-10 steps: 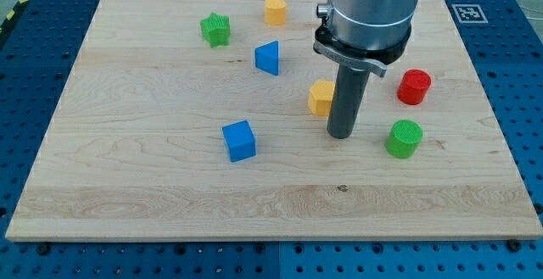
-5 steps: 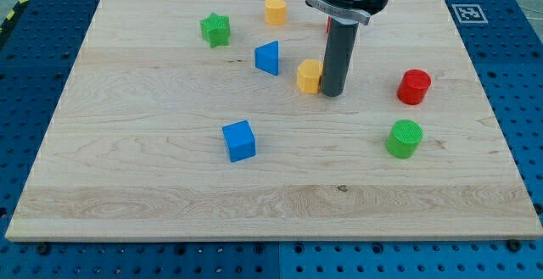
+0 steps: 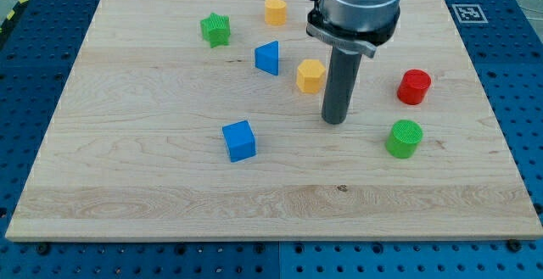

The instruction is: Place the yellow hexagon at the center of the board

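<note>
- My tip (image 3: pixel 336 120), a bare rod with nothing to clamp, stands near the yellow hexagon (image 3: pixel 310 75), apart from it.
- Blue triangle (image 3: pixel 267 58) sits just beside the hexagon; green cylinder (image 3: pixel 404 138) and red cylinder (image 3: pixel 414 86) lie at the view's right.

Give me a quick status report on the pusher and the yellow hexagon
My tip down on the board, below-right of the yellow hexagon, not touching. Hexagon sits just right of the blue triangle. Nothing between tip and hexagon.
</note>
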Robot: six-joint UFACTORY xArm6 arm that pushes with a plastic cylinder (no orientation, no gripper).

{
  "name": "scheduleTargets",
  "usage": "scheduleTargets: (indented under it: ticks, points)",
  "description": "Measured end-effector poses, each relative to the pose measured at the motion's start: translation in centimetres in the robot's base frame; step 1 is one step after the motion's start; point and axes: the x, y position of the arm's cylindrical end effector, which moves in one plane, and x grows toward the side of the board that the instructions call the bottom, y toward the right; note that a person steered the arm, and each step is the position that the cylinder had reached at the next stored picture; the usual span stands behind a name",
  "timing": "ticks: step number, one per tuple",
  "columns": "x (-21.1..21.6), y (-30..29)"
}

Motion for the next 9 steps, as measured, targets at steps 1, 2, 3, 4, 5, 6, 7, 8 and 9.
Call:
scheduleTargets:
  ticks: [1, 2, 3, 4, 5, 6, 7, 8, 9]
  points:
    - [2.9, 0.0]
    - [6.4, 0.0]
    - [9.4, 0.6]
    - [10.4, 2.7]
    - [10.9, 4.2]
    - [11.4, 5.0]
    - [11.8, 5.6]
    - [11.9, 5.7]
    - [11.9, 5.8]
